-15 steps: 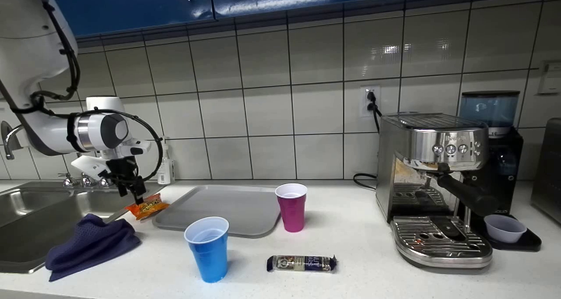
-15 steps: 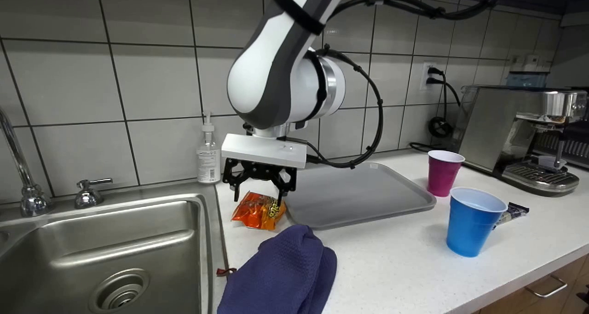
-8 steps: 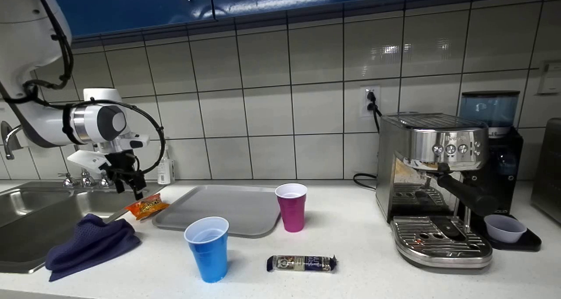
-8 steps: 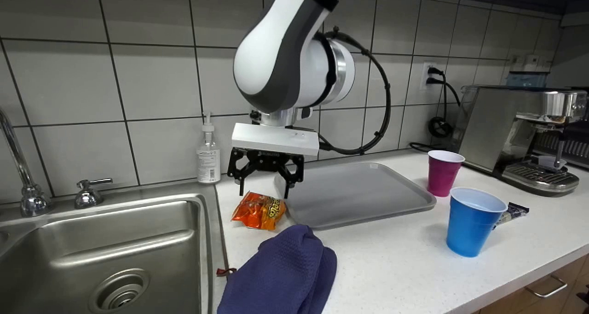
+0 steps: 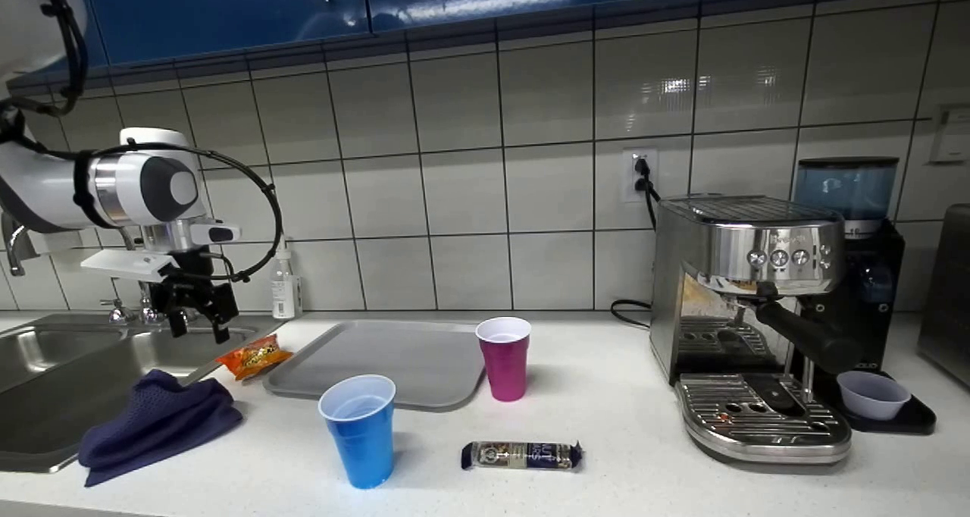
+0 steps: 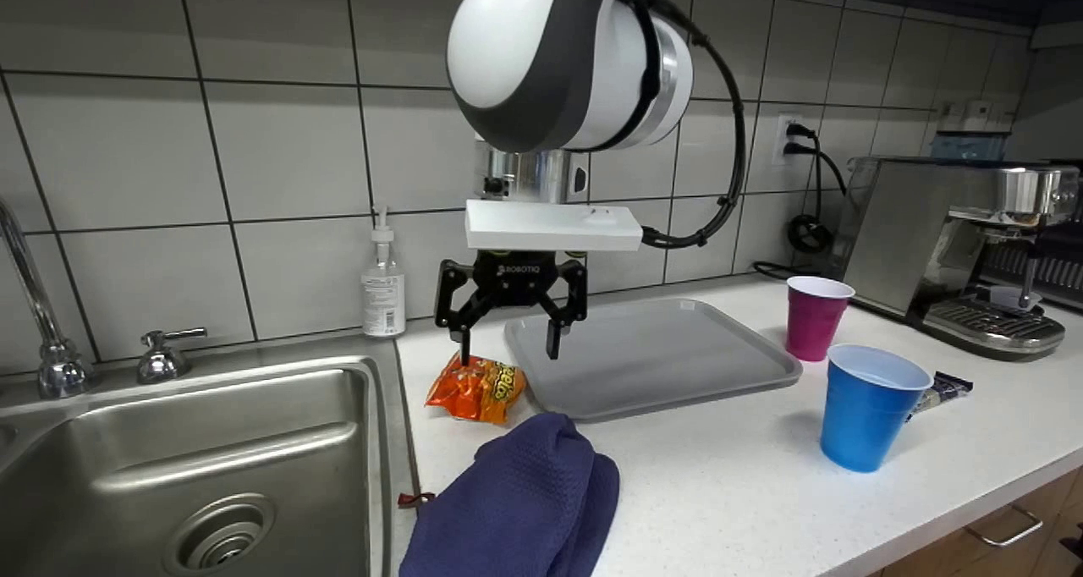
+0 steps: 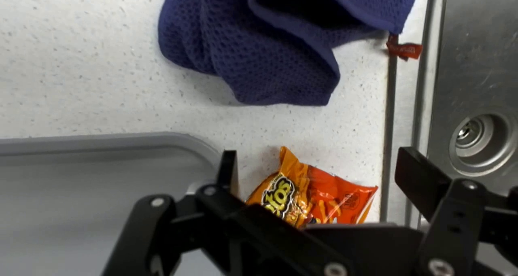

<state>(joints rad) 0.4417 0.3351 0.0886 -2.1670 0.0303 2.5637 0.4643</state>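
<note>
My gripper [image 6: 509, 350] is open and empty, pointing down in the air. It is nearest to a small orange and red snack bag [image 6: 478, 388] on the counter; in an exterior view the gripper [image 5: 199, 330] is above the sink side of the bag [image 5: 255, 358]. In the wrist view the bag [image 7: 311, 191] lies below and between the spread fingers [image 7: 317, 168], apart from them; its lower part is hidden by the gripper. A grey tray [image 6: 651, 357] lies beside the bag. A crumpled purple cloth [image 7: 251, 53] lies on the counter near the bag.
A blue cup [image 5: 362, 433] and a magenta cup [image 5: 505, 361] stand upright near the tray. A wrapped bar [image 5: 523, 455] lies in front. A coffee machine [image 5: 750, 312] stands farther along. A steel sink [image 6: 254, 458] borders the counter; a soap bottle [image 6: 384, 289] stands by the wall.
My gripper has risen and drawn away from the snack bag, leftward in an exterior view, and nearer the camera in an exterior view. It stays open. The bag, tray, cloth and cups have not moved.
</note>
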